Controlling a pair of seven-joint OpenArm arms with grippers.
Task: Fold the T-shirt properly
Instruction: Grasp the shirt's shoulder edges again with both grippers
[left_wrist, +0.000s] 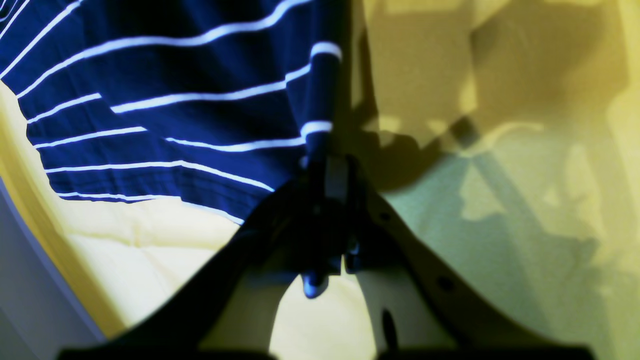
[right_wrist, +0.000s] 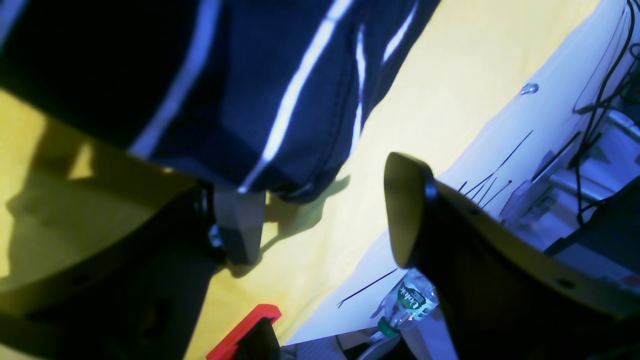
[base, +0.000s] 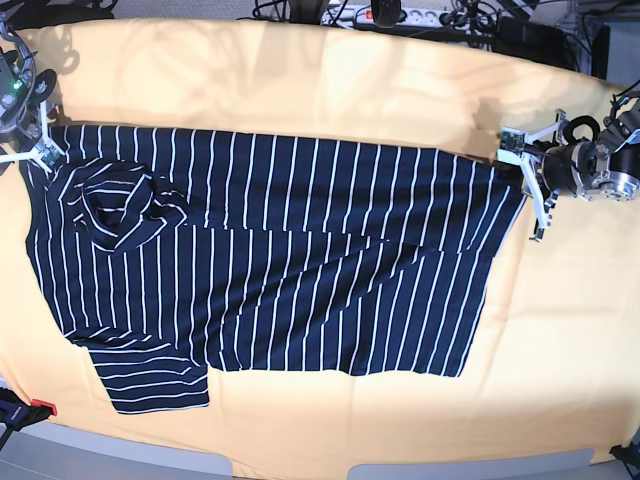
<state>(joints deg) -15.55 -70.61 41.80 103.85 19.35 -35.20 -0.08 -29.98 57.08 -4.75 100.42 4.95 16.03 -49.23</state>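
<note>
The navy T-shirt with white pinstripes lies spread across the yellow table, its collar bunched at the left and its hem at the right. A fold crosses its middle. My left gripper is at the hem's far corner, shut on the T-shirt. In the left wrist view, the cloth edge runs into the closed left gripper. My right gripper stands at the far left shoulder. Its jaws are wide open in the right wrist view, where the right gripper has a T-shirt edge hanging between them.
A red clamp sits at the table's near left edge; the clamp also shows below my right gripper. A water bottle lies beyond the table edge. Cables and a power strip run along the back.
</note>
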